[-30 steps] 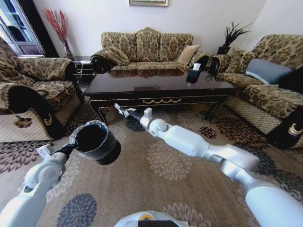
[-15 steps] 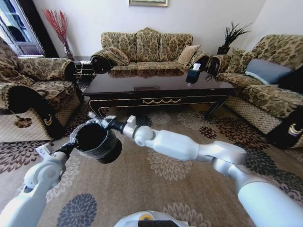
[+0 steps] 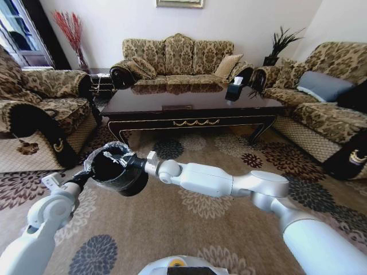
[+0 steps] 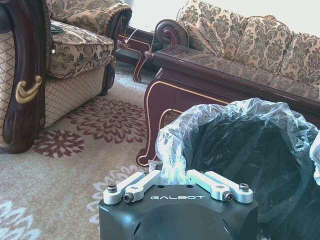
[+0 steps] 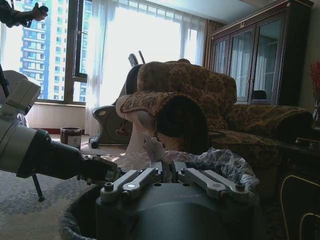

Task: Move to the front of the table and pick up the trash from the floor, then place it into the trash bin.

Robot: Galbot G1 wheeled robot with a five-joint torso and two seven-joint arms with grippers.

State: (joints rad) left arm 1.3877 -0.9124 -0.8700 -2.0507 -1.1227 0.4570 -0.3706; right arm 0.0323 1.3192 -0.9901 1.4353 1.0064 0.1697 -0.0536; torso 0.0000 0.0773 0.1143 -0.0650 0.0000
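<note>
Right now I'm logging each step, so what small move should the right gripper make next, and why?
Probably open the fingers and let go. The right gripper is at the mouth of the bin, which the left gripper holds up by its lined rim. The white tissue pinched between the right fingers sits just over the opening, so it should drop inside.

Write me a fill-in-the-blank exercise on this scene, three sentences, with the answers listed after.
1. The left gripper holds the trash bin by its ____.
2. The right gripper holds a crumpled white tissue over the bin's ____.
3. The bin is held up above the patterned ____, in front of the table.

Missing words: rim; opening; carpet
</note>
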